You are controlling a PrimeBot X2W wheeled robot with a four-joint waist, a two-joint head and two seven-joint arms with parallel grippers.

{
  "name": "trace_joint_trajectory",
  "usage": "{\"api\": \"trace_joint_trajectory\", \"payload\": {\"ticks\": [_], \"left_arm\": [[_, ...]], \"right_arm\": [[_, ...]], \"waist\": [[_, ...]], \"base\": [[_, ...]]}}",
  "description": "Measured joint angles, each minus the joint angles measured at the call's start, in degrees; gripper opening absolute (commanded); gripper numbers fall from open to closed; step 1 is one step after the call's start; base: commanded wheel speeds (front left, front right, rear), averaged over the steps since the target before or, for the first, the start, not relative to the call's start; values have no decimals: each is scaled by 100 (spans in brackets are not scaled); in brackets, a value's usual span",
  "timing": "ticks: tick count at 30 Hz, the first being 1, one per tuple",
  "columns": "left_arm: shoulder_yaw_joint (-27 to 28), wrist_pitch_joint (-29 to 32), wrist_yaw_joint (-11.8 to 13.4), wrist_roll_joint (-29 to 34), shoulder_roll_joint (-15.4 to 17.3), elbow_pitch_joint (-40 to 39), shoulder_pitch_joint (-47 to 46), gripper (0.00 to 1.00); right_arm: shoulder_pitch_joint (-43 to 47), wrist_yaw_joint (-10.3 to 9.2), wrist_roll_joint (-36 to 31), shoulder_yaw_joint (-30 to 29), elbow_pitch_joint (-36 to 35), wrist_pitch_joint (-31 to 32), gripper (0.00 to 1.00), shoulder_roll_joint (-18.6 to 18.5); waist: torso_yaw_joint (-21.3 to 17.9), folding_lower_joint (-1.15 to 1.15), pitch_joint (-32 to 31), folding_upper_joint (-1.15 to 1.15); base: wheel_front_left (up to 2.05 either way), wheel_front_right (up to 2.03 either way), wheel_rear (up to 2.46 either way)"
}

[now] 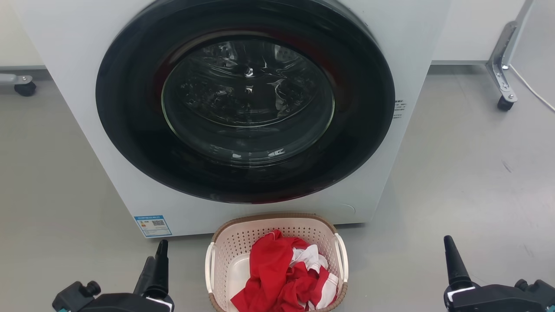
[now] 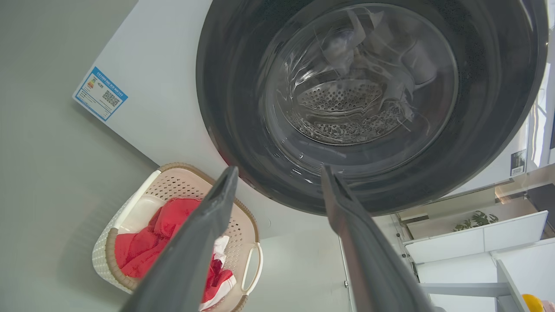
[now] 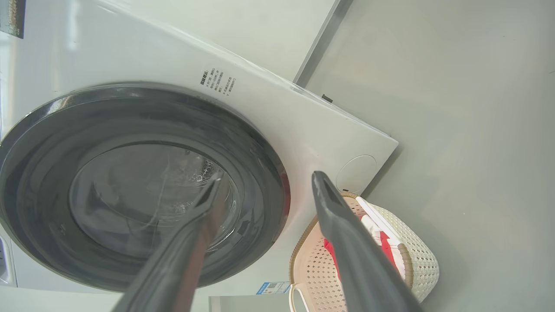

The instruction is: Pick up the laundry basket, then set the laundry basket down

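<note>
The laundry basket (image 1: 241,241) is cream with perforated walls, a brown rim and white side handles. It stands on the floor at the bottom centre of the head view, right in front of the washing machine, and holds red and white clothes (image 1: 279,277). My left gripper (image 1: 156,260) hovers to the basket's left, open, with nothing between its fingers; my right gripper (image 1: 451,255) is further off to the basket's right. In the left wrist view the left gripper (image 2: 278,171) is open, with the basket (image 2: 173,184) at lower left. In the right wrist view the right gripper (image 3: 266,178) is open and empty, the basket (image 3: 418,253) at lower right.
A white front-loading washing machine (image 1: 99,143) with a shut round dark door (image 1: 245,99) rises just behind the basket. A metal leg on a caster (image 1: 503,82) stands at the back right with a white cable (image 1: 535,92) beside it. Another caster (image 1: 24,89) is at the far left. Grey floor lies on both sides.
</note>
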Motion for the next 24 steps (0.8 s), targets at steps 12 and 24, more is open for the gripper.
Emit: {"api": "trace_joint_trajectory", "payload": {"ticks": [12, 24], "left_arm": [[-261, -258, 171, 1379, 49, -187, 0, 100], [-378, -490, 324, 2536, 47, -354, 1, 100]], "right_arm": [[-1, -186, -1312, 216, -171, -237, 100, -11], [0, -342, -2340, 431, -338, -481, 100, -22]], "waist": [[1, 0, 37, 0], [3, 0, 67, 0]], "base": [[0, 0, 0], [0, 0, 0]]}}
